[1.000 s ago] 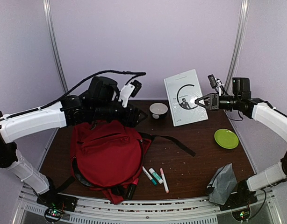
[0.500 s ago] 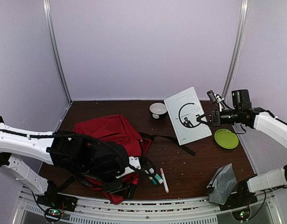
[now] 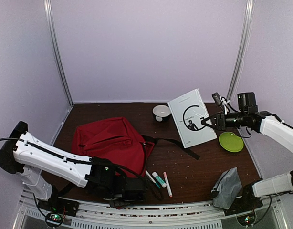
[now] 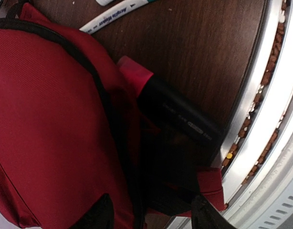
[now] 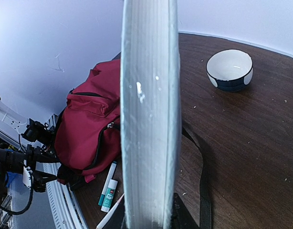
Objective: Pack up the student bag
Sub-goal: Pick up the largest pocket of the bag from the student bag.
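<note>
The student bag (image 3: 110,140) lies slumped on the left half of the table (image 3: 208,164). Its red fabric is collapsed flat, and one black strap (image 3: 177,143) trails toward the middle. It looks soft and limp, so any pull will probably crumple or drag it rather than lift it as one piece. The cloth itself seems light and not fragile. The mouth will likely sag shut unless an edge is held up.

The best holds appear to be the firm parts, namely the dark piping along the seam (image 4: 96,81), the top loop, or the zip edge. A pinch of loose panel would probably only bunch up.

The left tool (image 4: 151,213) sits low at the bag's near end, close to the table's front rail. Its jaws are spread apart over dark fabric and grasp nothing that can be made out. A dark oblong item (image 4: 182,119) rests against the bag's edge there.

The right tool (image 3: 207,123) is clamped on a white book (image 3: 191,116) and holds it tilted above the far right of the table, well apart from the bag. The book looks stiff and flat. It would need a wide, propped opening to slide in.

Markers (image 3: 158,180) lie just beside the bag's near right corner. A bowl (image 3: 161,112), a green plate (image 3: 231,141) and a grey pouch (image 3: 226,182) are elsewhere on the table.
</note>
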Available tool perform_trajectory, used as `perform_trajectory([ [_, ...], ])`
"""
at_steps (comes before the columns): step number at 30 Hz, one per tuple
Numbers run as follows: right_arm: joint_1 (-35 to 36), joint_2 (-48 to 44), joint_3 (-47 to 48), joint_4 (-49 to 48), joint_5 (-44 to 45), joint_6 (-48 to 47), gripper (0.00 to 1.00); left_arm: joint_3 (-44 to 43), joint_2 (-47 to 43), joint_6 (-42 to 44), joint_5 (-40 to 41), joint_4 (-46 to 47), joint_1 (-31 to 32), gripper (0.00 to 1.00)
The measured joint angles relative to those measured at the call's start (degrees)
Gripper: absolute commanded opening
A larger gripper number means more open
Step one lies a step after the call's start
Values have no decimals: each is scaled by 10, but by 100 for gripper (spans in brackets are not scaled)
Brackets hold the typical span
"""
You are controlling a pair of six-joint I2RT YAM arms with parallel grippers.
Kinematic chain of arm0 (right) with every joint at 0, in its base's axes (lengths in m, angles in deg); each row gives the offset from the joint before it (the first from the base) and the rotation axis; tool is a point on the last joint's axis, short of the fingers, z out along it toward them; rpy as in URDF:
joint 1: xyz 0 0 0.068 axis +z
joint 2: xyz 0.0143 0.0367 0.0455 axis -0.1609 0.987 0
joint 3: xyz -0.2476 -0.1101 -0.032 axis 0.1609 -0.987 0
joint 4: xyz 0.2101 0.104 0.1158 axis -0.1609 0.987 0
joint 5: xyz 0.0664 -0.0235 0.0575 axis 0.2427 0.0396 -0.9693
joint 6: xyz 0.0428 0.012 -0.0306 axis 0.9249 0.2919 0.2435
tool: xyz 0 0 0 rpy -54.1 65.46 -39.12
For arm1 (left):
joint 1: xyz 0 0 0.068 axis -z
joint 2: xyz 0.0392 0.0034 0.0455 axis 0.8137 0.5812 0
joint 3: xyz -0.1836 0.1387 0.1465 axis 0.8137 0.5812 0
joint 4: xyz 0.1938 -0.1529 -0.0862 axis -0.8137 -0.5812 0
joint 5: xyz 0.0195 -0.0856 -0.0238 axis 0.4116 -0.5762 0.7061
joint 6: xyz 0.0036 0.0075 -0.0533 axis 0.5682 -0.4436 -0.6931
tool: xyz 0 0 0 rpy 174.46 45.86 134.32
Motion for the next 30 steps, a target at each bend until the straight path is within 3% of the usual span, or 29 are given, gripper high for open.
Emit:
perform_trajectory([
  [15,2,-3,-9,-2,-1,-4,5,41,9,-22,39,-7,-39,46],
  [19,2,-2,-9,-3,-1,-4,5,50,9,-16,37,-6,-44,32],
  [24,2,-1,-9,-2,0,-5,4,47,5,-11,37,-5,-51,5],
  [30,23,-1,-7,9,9,-12,2,33,-42,-7,38,-11,-79,0],
])
